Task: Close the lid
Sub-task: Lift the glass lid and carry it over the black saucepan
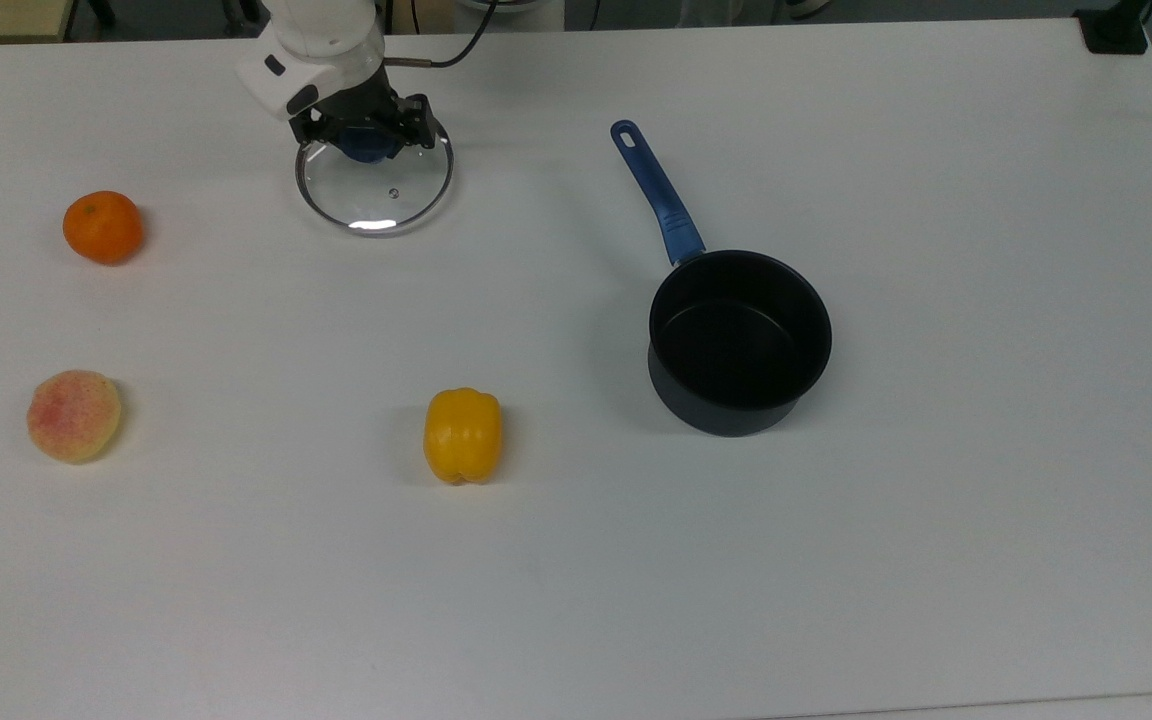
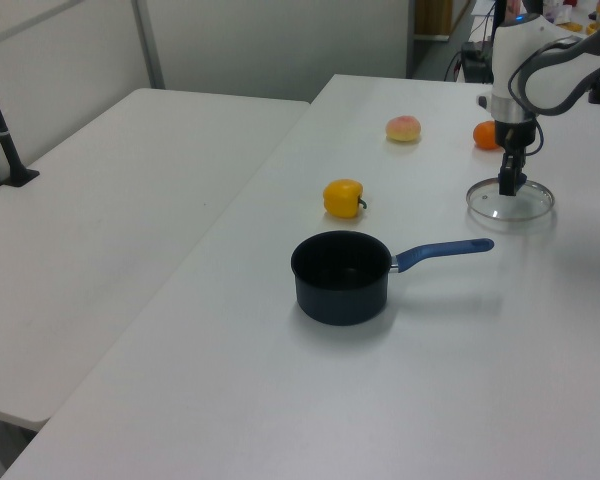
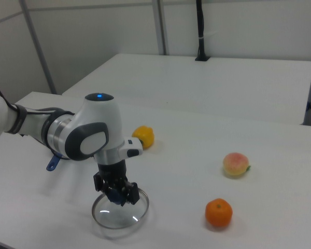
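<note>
White worktop carries everything, with a second pale table beyond it in the left view and the right view. Toward the top view's upper left, the pincer is closed around the blue knob of the lid, holding it. In the left view the lid hangs level just above the worktop, and in the right view its shadow falls on the surface below the glass, so it is lifted clear. The white arm reaches down to it from above in the right view, with the pincer pointing straight down.

The dark saucepan stands open and upright to the top view's right of centre, well apart from the lid, its blue handle pointing toward the top view's upper left. In the left view the saucepan sits nearer the camera, with the handle toward the left view's right.

A yellow bell pepper lies to the top view's left of the saucepan. Near the top view's left edge sit an orange and, below it, a peach, each apart from the others.
</note>
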`<state>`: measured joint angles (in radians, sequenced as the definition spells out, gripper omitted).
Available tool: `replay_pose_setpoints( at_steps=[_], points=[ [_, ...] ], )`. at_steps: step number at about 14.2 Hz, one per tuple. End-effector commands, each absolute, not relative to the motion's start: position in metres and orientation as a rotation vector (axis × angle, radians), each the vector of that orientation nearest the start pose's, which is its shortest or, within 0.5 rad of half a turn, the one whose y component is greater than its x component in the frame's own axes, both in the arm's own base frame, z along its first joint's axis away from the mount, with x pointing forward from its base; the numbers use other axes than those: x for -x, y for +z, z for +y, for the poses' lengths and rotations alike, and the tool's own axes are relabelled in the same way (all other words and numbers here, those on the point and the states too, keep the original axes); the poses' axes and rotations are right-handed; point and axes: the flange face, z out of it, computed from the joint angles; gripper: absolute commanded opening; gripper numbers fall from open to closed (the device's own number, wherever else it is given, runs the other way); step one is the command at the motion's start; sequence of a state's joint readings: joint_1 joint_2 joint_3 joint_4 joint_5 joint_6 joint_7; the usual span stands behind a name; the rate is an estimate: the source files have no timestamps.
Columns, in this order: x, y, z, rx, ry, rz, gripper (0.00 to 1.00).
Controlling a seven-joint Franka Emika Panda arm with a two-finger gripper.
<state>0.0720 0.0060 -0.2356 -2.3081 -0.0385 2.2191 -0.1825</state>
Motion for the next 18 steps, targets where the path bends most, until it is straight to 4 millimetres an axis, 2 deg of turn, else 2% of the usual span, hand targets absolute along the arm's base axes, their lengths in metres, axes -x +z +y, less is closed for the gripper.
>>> replay_pose_setpoints(
  at_steps=[1,6,9,10,11,13,14,16,18],
  points=[
    [-0.503,0.372,-0.082,3.151,0.164,-0.045,0.2],
    [-0.521,0.415,-0.075,3.144,0.151,-0.051,0.2],
    [-0.545,0.477,-0.052,3.118,0.066,-0.081,0.21],
    [-0.555,0.503,-0.039,3.113,0.046,-0.114,0.21],
    [-0.567,0.521,-0.016,3.105,0.048,-0.166,0.21],
    [-0.584,0.536,0.016,3.098,0.055,-0.196,0.21],
    [-0.594,0.536,0.031,3.103,0.049,-0.198,0.21],
    [-0.615,0.529,0.086,3.121,0.039,-0.236,0.21],
    [-0.631,0.52,0.113,3.128,0.036,-0.291,0.22]
  ],
)
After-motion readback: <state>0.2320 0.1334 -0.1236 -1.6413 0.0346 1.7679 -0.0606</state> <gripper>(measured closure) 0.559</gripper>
